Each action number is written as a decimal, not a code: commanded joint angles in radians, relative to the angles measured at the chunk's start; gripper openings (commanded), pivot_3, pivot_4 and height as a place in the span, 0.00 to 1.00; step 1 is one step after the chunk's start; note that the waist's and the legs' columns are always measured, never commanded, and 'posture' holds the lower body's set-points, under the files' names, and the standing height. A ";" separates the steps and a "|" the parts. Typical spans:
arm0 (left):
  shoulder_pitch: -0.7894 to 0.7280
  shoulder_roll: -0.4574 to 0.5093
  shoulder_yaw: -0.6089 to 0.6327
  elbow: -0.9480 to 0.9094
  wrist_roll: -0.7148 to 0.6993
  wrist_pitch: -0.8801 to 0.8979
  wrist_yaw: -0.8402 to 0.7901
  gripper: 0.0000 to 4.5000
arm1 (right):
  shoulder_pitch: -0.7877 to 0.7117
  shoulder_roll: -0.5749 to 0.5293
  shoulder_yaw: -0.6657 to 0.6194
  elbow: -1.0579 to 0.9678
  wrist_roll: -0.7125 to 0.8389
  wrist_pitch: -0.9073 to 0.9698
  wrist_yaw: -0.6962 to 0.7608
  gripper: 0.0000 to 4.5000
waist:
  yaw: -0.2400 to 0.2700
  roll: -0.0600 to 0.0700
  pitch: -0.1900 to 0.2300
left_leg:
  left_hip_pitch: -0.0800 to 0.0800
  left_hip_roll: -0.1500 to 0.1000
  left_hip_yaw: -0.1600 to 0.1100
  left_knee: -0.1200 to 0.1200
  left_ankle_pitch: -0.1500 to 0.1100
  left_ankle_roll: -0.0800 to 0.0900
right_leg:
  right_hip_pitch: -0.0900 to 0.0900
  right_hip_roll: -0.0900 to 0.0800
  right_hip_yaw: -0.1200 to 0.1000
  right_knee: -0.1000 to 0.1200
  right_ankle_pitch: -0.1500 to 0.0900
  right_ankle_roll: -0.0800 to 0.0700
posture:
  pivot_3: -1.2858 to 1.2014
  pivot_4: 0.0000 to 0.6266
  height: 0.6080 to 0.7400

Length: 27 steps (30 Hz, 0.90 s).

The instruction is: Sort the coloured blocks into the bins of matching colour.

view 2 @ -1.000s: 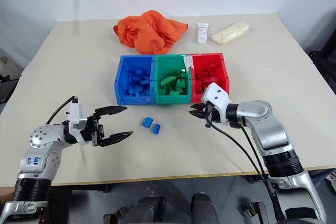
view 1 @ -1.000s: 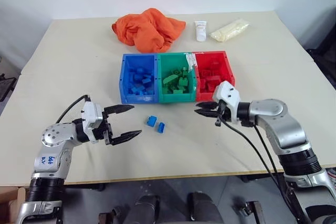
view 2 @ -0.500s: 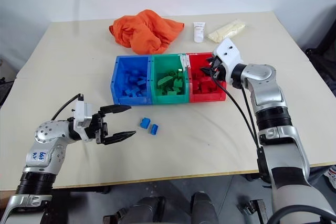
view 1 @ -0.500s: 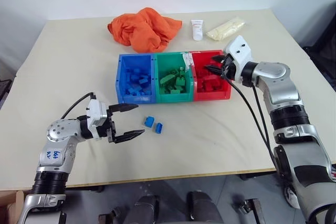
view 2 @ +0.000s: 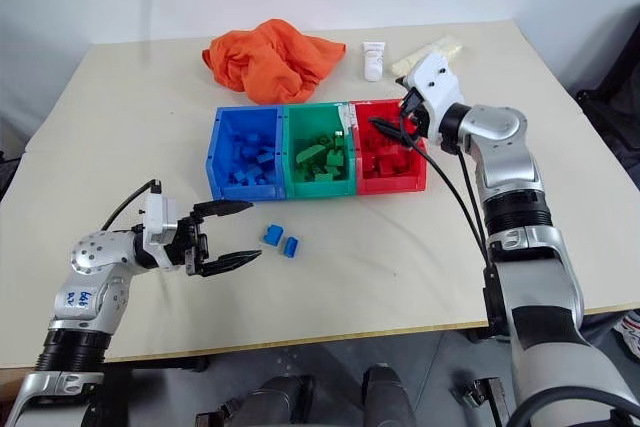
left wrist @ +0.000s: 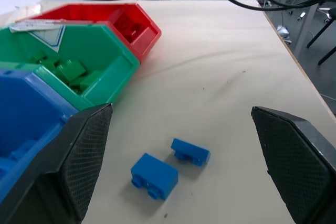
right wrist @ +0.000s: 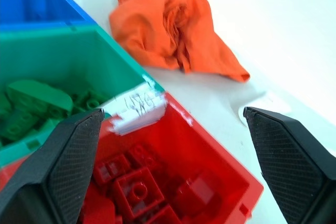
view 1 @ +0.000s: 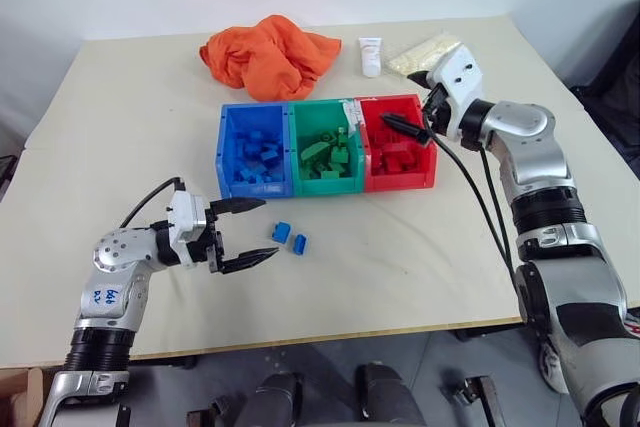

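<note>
The right hand (view 1: 415,105) hangs over the red bin (view 1: 400,145), at its far right corner, with its two black fingers spread wide and nothing between them. In its wrist view the red bin (right wrist: 173,182) lies just below the fingers, holding a heap of red blocks (right wrist: 137,190); how many cannot be counted, as they overlap. A strip of white tape with writing (right wrist: 137,109) sits on the wall shared by the red bin and the green bin (right wrist: 58,103).

The left hand (view 1: 243,234) is held low over the bench (view 1: 400,247), near its front left part, pointing across toward the middle. Its two fingers are also spread wide and empty. Just beyond its fingertips lie two loose blue blocks (view 1: 290,237) on the bare bench, side by side and nearly touching, in front of the bins; the wrist view shows them (left wrist: 168,166) apart from both fingers.

There are three bins, joined in one row: the blue bin (view 1: 255,150) on the left, the green one (view 1: 326,147) in the middle, the red on the right. The blue bin holds several blue blocks, the green several green ones, both piled too closely to count.

Close behind the row lie one crumpled orange cloth (view 1: 265,55), one white tube (view 1: 371,55) and one pale yellowish packet (view 1: 420,52), the packet partly hidden by the right hand.
</note>
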 commanded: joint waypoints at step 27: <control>0.548 0.075 0.144 -0.560 0.173 0.229 0.388 1.00 | 0.594 -0.335 -0.036 -0.641 0.305 0.238 0.510 0.99 | 0.025 0.000 0.000 | 0.002 0.002 0.005 0.000 -0.001 0.002 | 0.003 0.000 0.005 -0.004 0.000 0.000 | 0.52 0.24 1.00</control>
